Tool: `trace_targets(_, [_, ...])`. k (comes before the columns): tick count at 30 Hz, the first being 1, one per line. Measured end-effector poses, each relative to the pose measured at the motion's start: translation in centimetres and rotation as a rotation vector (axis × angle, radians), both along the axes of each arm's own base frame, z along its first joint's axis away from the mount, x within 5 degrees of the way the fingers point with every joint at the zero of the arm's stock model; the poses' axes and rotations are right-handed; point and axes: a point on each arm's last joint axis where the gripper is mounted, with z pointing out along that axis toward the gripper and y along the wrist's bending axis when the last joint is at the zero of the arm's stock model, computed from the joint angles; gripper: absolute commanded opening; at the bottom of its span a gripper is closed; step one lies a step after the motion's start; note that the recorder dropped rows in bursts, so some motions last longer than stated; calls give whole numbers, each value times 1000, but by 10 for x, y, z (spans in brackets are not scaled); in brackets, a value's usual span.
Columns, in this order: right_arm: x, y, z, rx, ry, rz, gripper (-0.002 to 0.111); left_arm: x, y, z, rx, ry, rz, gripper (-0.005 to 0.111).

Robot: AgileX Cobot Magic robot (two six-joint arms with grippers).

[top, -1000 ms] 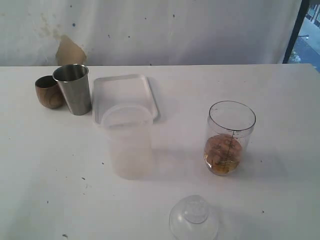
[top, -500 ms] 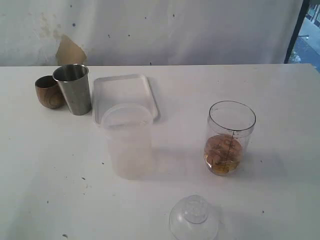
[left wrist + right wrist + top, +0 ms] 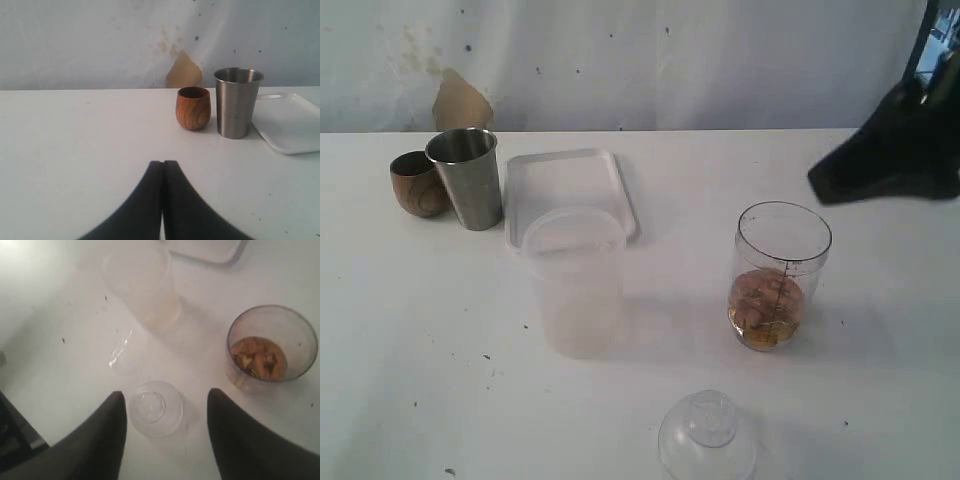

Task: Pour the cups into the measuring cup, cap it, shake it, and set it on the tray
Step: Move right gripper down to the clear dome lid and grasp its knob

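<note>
The steel tumbler (image 3: 466,178) (image 3: 237,102) and the brown wooden cup (image 3: 417,184) (image 3: 193,108) stand side by side at the table's far left, next to the white tray (image 3: 568,192) (image 3: 292,122). The measuring cup (image 3: 781,276) (image 3: 270,347) stands upright right of the middle, uncapped, with brown pieces and liquid at its bottom. A clear domed cap (image 3: 707,437) (image 3: 156,407) lies near the front edge. My right gripper (image 3: 825,180) (image 3: 166,394) hovers open above the table, with the cap showing between its fingers, untouched. My left gripper (image 3: 163,162) is shut on nothing and points at the two cups from a distance.
A wide frosted plastic tumbler (image 3: 576,280) (image 3: 142,285) stands in front of the tray, left of the measuring cup. A white wall runs behind the table's far edge. A dark frame (image 3: 920,40) stands at the far right.
My right arm has come into the exterior view from the right, above and behind the measuring cup. Nothing on the table has moved.
</note>
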Motion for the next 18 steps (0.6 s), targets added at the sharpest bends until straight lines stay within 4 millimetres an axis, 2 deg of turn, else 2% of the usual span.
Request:
trace_targets(6, [-2,40,-51,-157,104,122,48,0,0,0,0,0,0,0])
trace_targets(12, [-7,79,-87,-302,122,205,57,0,0,0,0,0,0,0])
trace_targets(18, [-2,113,-127,-366,189,235,57,0,0,0,0,0,0,0])
